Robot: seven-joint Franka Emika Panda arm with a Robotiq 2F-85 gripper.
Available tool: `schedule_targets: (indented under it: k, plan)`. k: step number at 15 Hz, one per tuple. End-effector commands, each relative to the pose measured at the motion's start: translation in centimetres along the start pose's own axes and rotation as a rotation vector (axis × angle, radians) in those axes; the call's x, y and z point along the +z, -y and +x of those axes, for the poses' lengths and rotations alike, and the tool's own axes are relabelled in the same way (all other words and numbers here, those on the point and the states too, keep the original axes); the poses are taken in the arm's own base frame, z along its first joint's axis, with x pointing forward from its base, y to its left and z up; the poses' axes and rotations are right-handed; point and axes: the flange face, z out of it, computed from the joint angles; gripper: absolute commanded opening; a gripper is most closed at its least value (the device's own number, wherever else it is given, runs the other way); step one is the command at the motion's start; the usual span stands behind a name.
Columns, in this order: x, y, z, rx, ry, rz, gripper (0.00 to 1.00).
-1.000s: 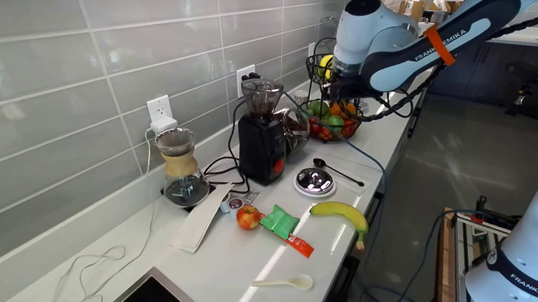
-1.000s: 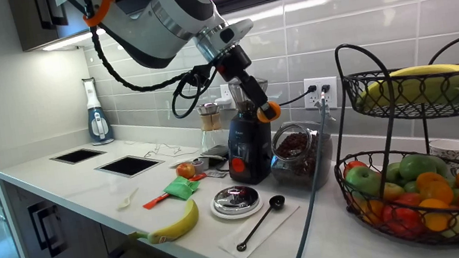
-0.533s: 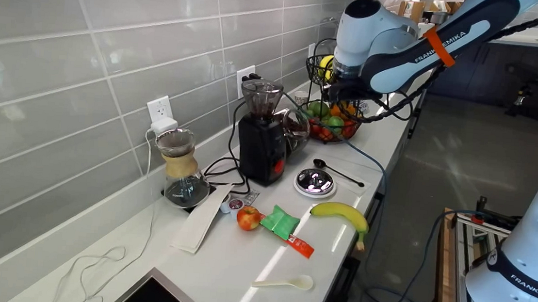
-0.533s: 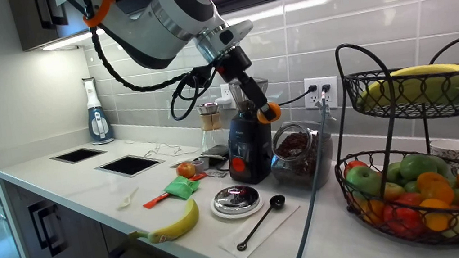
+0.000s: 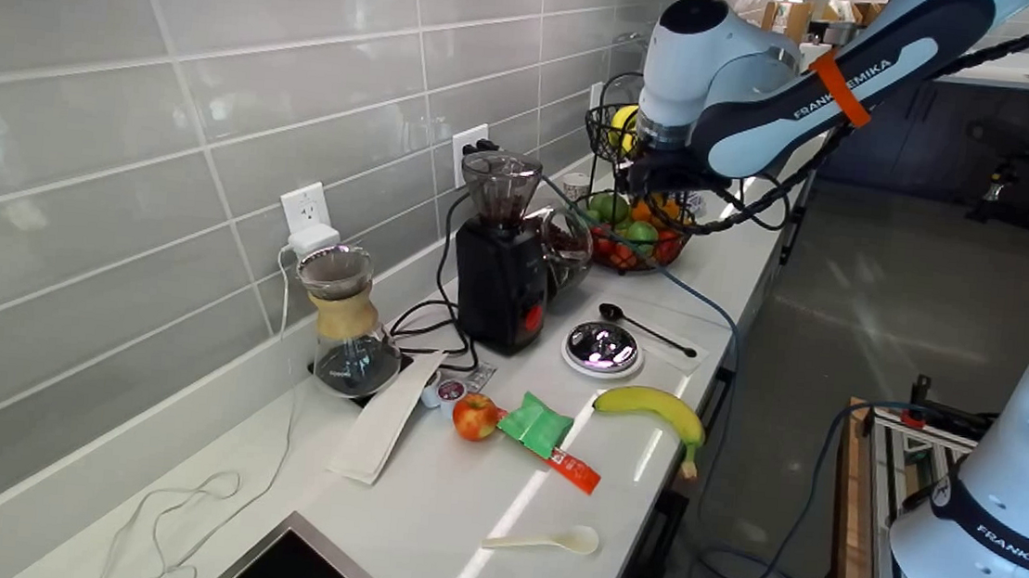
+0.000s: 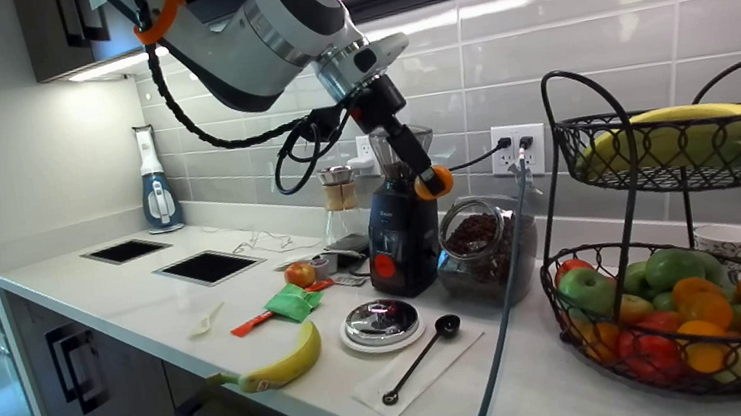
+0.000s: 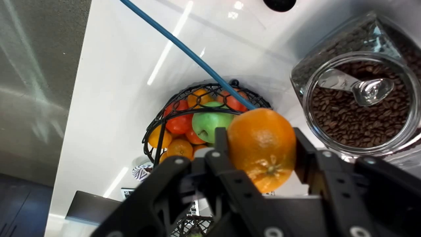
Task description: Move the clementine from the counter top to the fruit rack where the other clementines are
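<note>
The clementine [image 7: 261, 149] is held between the two fingers of my gripper [image 7: 258, 141] in the wrist view. In an exterior view the clementine [image 6: 441, 181] shows at the fingertips [image 6: 428, 181], high above the counter top [image 6: 550, 379], in front of the coffee grinder's upper part. The black wire fruit rack [image 6: 626, 221] stands to the right there. Its lower basket holds the other clementines [image 6: 704, 311] among red and green fruit. The wrist view shows the rack [image 7: 177, 115] beyond and left of the held fruit. In an exterior view [image 5: 664, 174] the fingers and clementine are hidden.
A blue hose [image 6: 505, 320] runs up between gripper and rack. A glass jar of coffee beans [image 6: 487, 249] stands beside the grinder [image 6: 400, 233]. The rack's upper tier holds bananas [image 6: 683, 135]. A banana [image 6: 284, 368], lid [image 6: 382, 322] and black scoop [image 6: 422, 358] lie on the counter.
</note>
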Motion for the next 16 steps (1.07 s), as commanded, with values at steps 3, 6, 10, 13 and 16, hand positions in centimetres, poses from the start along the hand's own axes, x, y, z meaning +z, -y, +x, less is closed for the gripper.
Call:
schedule_targets:
  k: [3, 6, 10, 13, 16]
  plan:
    - [0.9, -0.2, 1.0, 0.020, 0.013, -0.011, 0.23]
    - [1.7, -0.2, 1.7, 0.023, 0.024, -0.024, 0.23]
    - [3.4, -0.2, 3.2, 0.050, 0.027, -0.046, 0.23]
    - [4.9, -0.4, 4.3, 0.036, 0.031, -0.054, 0.23]
    - [6.5, -0.3, 5.1, 0.017, 0.052, -0.064, 0.23]
